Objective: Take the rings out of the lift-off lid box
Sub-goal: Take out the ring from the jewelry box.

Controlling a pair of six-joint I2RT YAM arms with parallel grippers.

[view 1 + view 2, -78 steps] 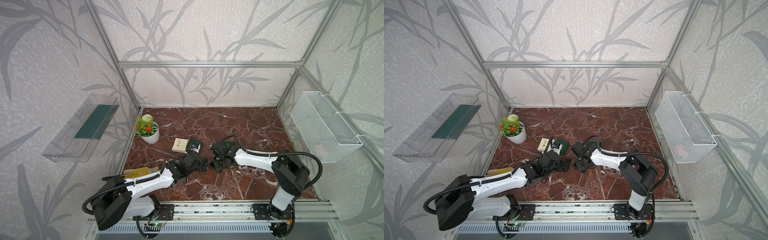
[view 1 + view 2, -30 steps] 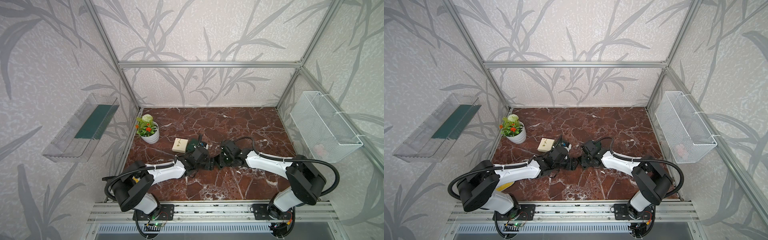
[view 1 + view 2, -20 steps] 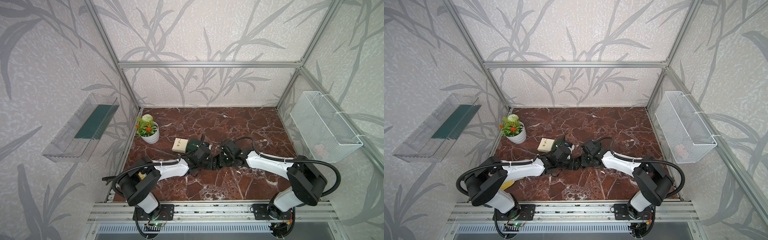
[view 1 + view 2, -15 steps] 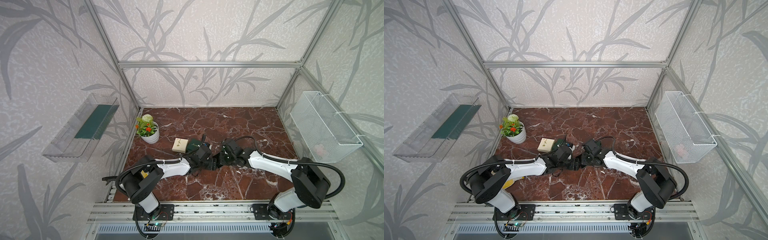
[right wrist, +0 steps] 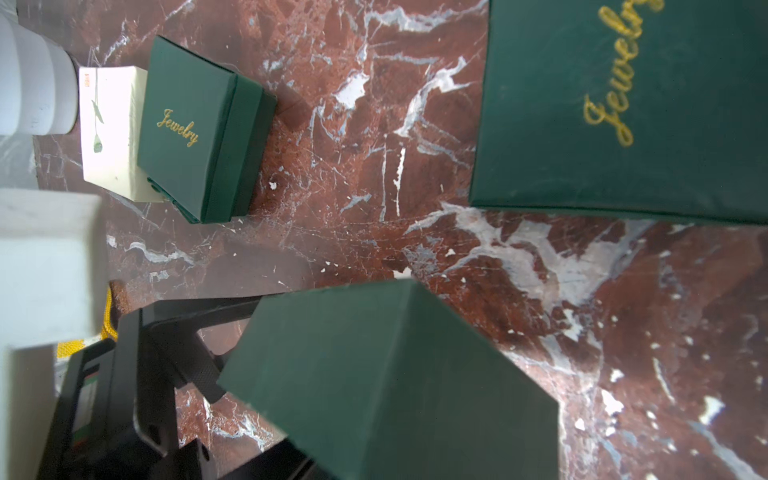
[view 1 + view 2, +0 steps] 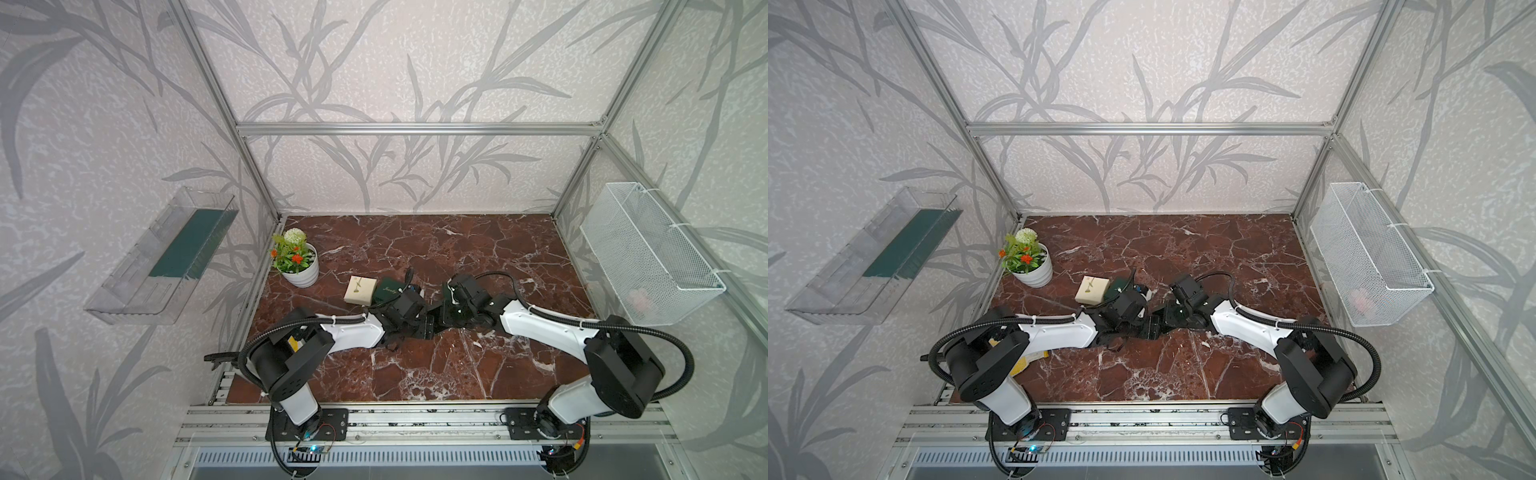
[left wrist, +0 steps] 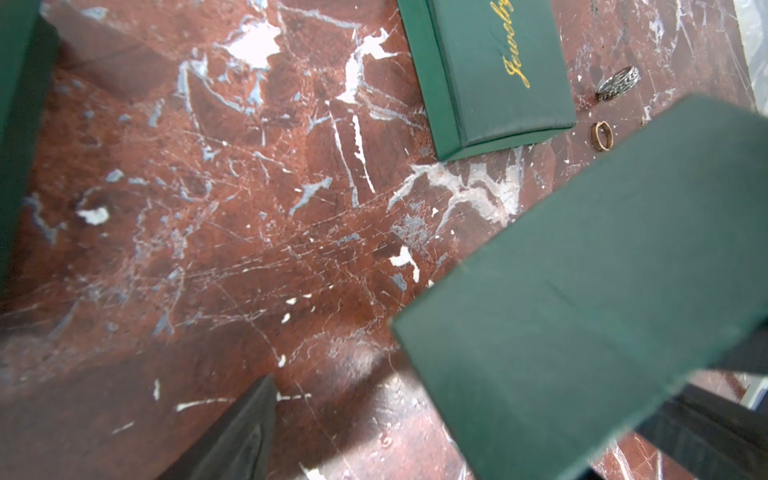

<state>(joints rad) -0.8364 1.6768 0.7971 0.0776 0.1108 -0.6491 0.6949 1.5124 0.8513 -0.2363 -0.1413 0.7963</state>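
One silver ring (image 7: pixel 618 83) and one gold ring (image 7: pixel 602 135) lie on the marble (image 7: pixel 249 208) at the upper right of the left wrist view, beside one lid (image 7: pixel 498 70). The right gripper (image 6: pixel 445 318) is clamped on the one base (image 5: pixel 395 374). The left gripper (image 6: pixel 423 328) has its jaws apart.

Your left arm (image 6: pixel 353 332) and right arm (image 6: pixel 540 328) both wear glossy white shells between chunky black joint housings, each trailed by a black corrugated cable (image 6: pixel 690 368) cinched with white zip ties, and each ends in a black base plate (image 6: pixel 334 424) on the silver rail (image 6: pixel 415 419).
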